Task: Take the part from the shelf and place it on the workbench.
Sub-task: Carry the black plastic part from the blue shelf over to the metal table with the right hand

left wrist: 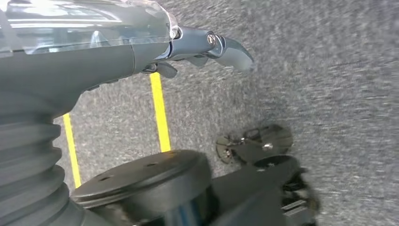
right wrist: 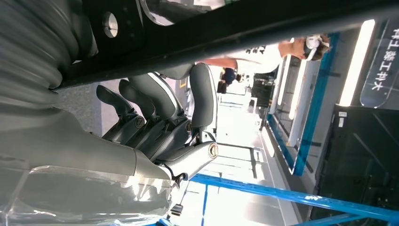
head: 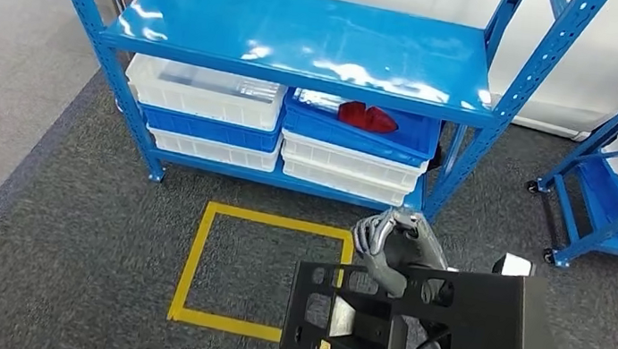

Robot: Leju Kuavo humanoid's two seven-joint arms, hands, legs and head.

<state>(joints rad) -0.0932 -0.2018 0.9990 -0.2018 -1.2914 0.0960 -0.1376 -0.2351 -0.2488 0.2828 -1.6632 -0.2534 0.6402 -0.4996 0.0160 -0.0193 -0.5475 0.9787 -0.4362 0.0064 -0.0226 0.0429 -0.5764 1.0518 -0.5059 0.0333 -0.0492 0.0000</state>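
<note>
Right hand (head: 394,244) grips the black bracket (head: 437,336), lifted off the blue shelf (head: 305,43); left hand (left wrist: 207,49) hangs with nothing in it, fingers apart; carry step; next: find the worktop, set it down.

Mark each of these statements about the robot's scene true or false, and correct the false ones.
1. The right hand grips a black perforated metal part. True.
2. The blue shelf's top level is stacked with bins. False: it is bare; the bins sit below it.
3. A red object lies in a blue bin. True.
4. The yellow floor marking forms a circle. False: it is a rectangular outline.
5. The left hand holds a white bin. False: it holds nothing, hanging above the grey carpet.
</note>
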